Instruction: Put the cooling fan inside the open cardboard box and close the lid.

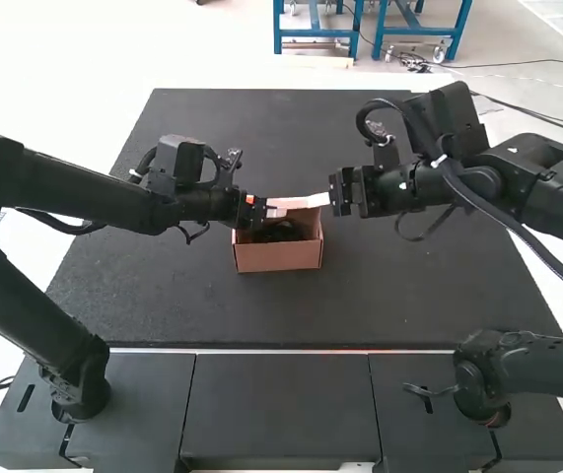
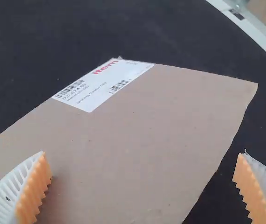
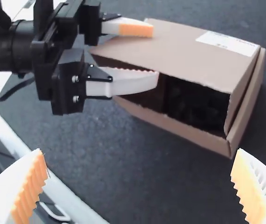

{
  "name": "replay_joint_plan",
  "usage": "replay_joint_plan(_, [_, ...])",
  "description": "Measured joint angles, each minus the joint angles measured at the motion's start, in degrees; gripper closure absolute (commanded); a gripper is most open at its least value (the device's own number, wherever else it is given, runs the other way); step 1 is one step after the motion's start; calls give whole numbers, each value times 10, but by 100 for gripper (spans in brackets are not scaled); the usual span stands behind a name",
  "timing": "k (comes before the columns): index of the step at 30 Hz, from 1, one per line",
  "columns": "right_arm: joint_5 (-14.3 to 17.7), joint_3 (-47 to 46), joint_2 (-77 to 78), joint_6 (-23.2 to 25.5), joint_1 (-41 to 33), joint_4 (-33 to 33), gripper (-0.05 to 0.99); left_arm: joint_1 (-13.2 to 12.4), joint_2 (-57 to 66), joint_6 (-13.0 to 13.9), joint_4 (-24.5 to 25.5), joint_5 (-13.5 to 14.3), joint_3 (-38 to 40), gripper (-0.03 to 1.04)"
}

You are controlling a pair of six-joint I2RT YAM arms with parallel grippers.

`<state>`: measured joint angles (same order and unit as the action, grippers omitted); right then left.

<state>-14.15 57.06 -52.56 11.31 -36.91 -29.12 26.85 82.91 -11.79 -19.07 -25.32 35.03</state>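
A small cardboard box (image 1: 276,254) stands mid-mat, its lid (image 1: 301,202) hanging half-lowered over the opening. The dark cooling fan (image 3: 193,105) lies inside, in shadow under the lid (image 3: 193,51). My left gripper (image 1: 269,207) is open at the box's left side. One finger (image 3: 133,29) is over the lid and the other (image 3: 123,81) is at the opening. The left wrist view shows the lid's labelled face (image 2: 146,135) between its spread fingers. My right gripper (image 1: 332,195) hovers open at the lid's right end, touching nothing.
The box sits on a black mat (image 1: 409,296) with free room on all sides. Black base panels (image 1: 281,404) run along the near edge. White floor lies beyond the mat.
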Motion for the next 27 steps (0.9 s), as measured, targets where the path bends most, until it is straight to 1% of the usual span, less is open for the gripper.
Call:
replay_joint_plan(3, [-3, 0, 0, 1, 0, -3, 3, 8, 0, 0, -13, 0, -12, 9])
replay_joint_plan(9, [-9, 0, 0, 1, 0, -10, 3, 9, 21, 2, -43, 0, -25, 9])
replay_joint_plan(14, [-14, 0, 0, 1, 0, -15, 3, 9, 56, 14, -58, 0, -27, 8])
replay_joint_plan(22, [-25, 0, 0, 1, 0, -16, 3, 9, 77, 26, -86, -1, -27, 8])
replay_joint_plan(24, [-25, 0, 1, 1, 0, -9, 2, 9, 78, 29, -90, -2, -27, 5])
replay_joint_plan(27, [-21, -6, 13, 2, 0, 26, 2, 5, 74, 30, -88, -5, -27, 4])
